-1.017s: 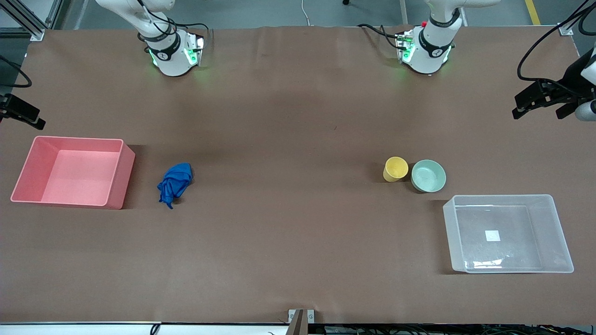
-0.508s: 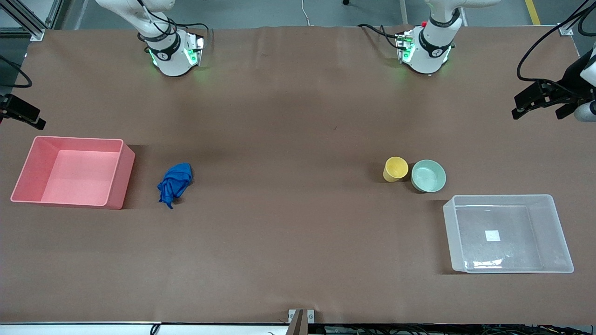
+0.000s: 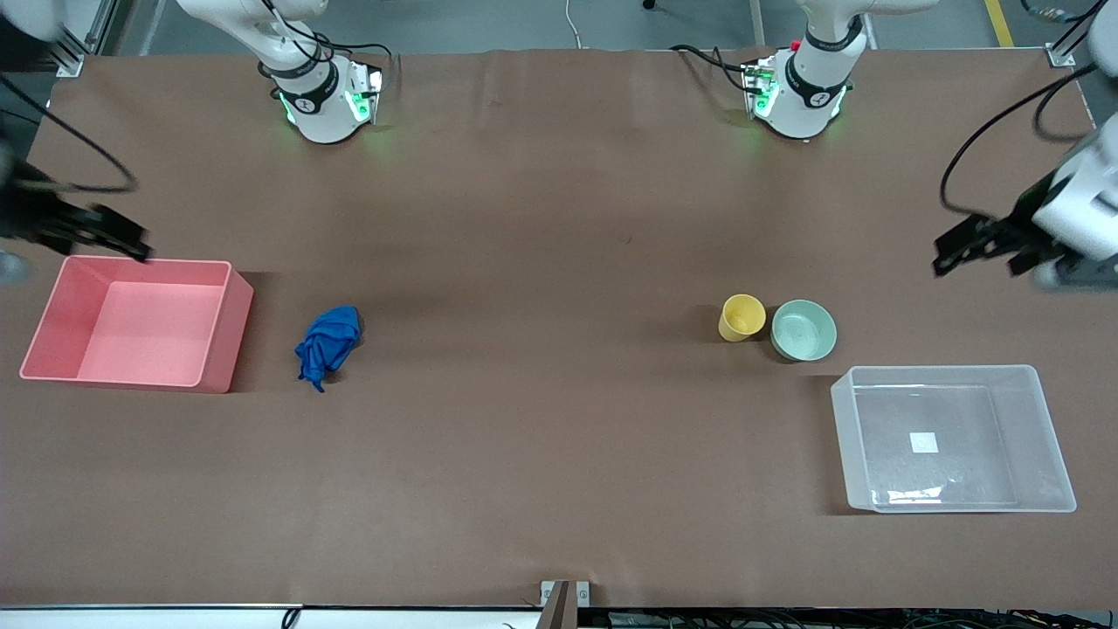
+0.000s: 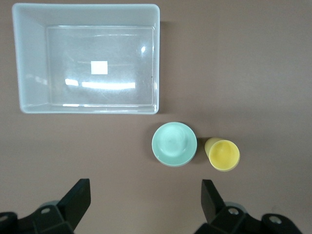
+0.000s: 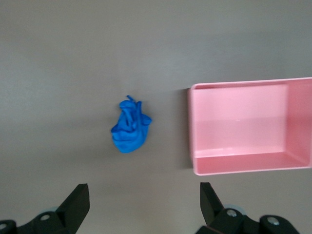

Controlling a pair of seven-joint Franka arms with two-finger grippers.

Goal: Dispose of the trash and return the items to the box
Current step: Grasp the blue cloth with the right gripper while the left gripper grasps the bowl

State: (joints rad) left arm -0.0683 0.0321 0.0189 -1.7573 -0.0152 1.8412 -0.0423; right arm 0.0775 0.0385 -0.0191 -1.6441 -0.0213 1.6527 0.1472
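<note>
The blue wad of trash [image 3: 327, 345] lies on the table beside the pink bin; it also shows in the right wrist view [image 5: 130, 130]. The yellow cup [image 3: 742, 316] and the mint-green bowl [image 3: 803, 329] stand side by side, next to the clear tub [image 3: 843, 437], which is empty. The left wrist view shows the cup [image 4: 222, 154], bowl [image 4: 174, 144] and tub [image 4: 17, 58]. My left gripper [image 3: 974, 252] hangs open and empty over bare table at the left arm's end [image 4: 146, 200]. My right gripper [image 3: 122, 238] hangs open and empty over the table by the pink bin's rim [image 5: 144, 202].
The opaque pink bin [image 3: 229, 332] stands empty at the right arm's end of the table and shows in the right wrist view [image 5: 243, 163]. Black cables hang from both arms. Brown table surface lies between the wad and the cup.
Both arms have swung in from the table's ends. The left gripper has come lower and inward. The right gripper has moved to the pink bin's rim. The objects have not moved.
</note>
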